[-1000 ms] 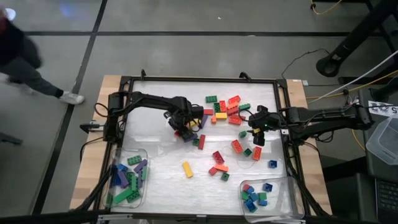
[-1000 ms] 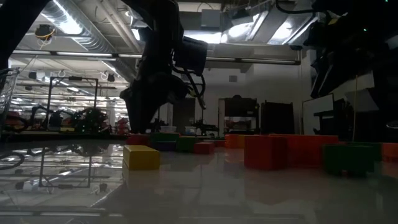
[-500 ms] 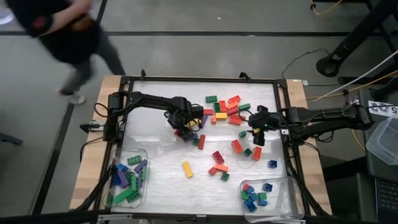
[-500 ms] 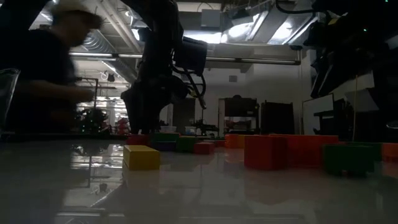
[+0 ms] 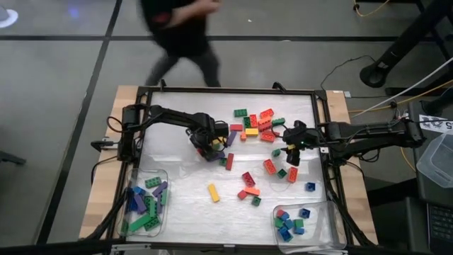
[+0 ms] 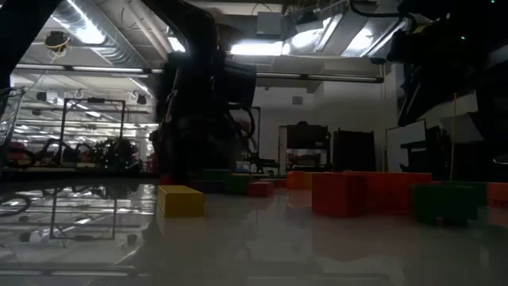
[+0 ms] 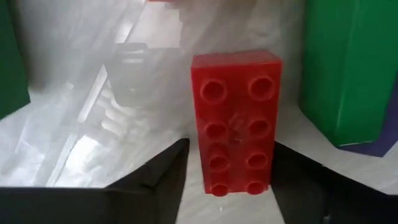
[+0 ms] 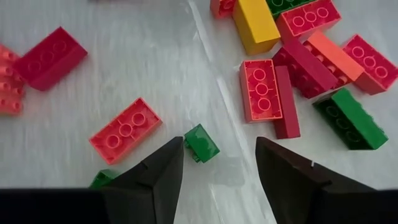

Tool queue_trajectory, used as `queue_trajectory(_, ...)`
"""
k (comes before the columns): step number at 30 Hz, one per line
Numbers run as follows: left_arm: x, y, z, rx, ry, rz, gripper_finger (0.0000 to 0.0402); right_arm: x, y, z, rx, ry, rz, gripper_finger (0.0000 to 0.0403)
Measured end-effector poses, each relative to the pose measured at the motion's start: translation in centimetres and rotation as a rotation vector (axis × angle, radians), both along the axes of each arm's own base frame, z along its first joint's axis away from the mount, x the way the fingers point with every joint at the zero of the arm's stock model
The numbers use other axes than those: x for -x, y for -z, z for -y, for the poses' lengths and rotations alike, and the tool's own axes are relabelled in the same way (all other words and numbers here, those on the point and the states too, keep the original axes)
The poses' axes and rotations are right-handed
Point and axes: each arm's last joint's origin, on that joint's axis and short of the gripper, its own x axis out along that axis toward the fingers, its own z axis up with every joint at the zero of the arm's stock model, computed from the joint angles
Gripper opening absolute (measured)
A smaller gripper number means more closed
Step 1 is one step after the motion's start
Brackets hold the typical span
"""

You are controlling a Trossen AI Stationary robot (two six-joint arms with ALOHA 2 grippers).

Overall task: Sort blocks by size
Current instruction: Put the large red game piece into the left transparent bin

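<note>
The left claw (image 5: 207, 146) was low over the counter (image 5: 184, 188), just left of the main scatter of blocks (image 5: 258, 124) near the counter's middle. In the left wrist view a long red block (image 7: 235, 122) with eight studs lay flat on the counter in the gap between the two dark fingers (image 7: 163, 180), lengthwise to them; the fingers stood apart on either side of it and did not press it. A green block (image 7: 345, 68) stood just beside the red one.

The right claw (image 5: 291, 152) hung at the right edge of the same scatter, its fingers (image 8: 154, 174) spread wide and holding nothing. A small green block (image 8: 201, 142) lay on the counter ahead of the gap, with a red long block (image 8: 125, 130) near it.

A clear tray (image 5: 145, 205) at the counter's near-left corner held green, blue and purple long blocks; another tray (image 5: 306, 225) at the near-right corner held small ones. A yellow block (image 5: 213, 192) lay alone between the trays.

No readable writing showed on the blocks.
</note>
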Motion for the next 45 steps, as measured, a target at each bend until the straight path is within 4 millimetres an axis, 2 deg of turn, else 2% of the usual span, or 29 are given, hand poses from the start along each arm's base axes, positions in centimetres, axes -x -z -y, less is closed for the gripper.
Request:
queue_trajectory(4,0.0,0.0,0.0,0.008,0.042,-0.001,0.0125,-0.3,0.4,0.0,-0.006,0.009,-0.022,0.02)
queue_trajectory(11,1.0,-1.0,0.4,0.142,0.054,-0.03,0.0121,-1.9,2.0,0.0,0.047,-0.082,-0.126,0.02)
queue_trajectory(18,3.4,-5.3,1.7,0.236,0.037,-0.067,0.0121,-3.6,3.7,0.0,0.103,-0.189,-0.181,0.02)
queue_trajectory(24,5.4,-9.6,3.9,0.303,-0.001,0.015,0.0123,-4.3,5.1,0.0,0.114,-0.231,-0.262,0.02)
queue_trajectory(28,7.2,-12.3,6.0,0.311,-0.028,0.053,0.0128,-4.7,6.0,-0.1,0.086,-0.246,-0.304,0.02)
queue_trajectory(34,10.0,-15.3,10.5,0.313,-0.071,0.079,0.0129,-5.0,7.2,-0.1,0.08,-0.248,-0.361,0.02)
queue_trajectory(38,11.7,-16.0,14.2,0.312,-0.077,0.039,0.0137,-5.3,7.9,-0.1,0.075,-0.25,-0.391,0.02)
queue_trajectory(42,13.3,-15.9,17.8,0.298,-0.068,-0.017,0.0149,-5.7,8.6,-0.2,0.054,-0.264,-0.404,0.02)
queue_trajectory(45,14.5,-15.5,19.8,0.26,-0.096,-0.059,0.0156,-5.9,8.9,-0.2,0.057,-0.28,-0.411,0.0194)
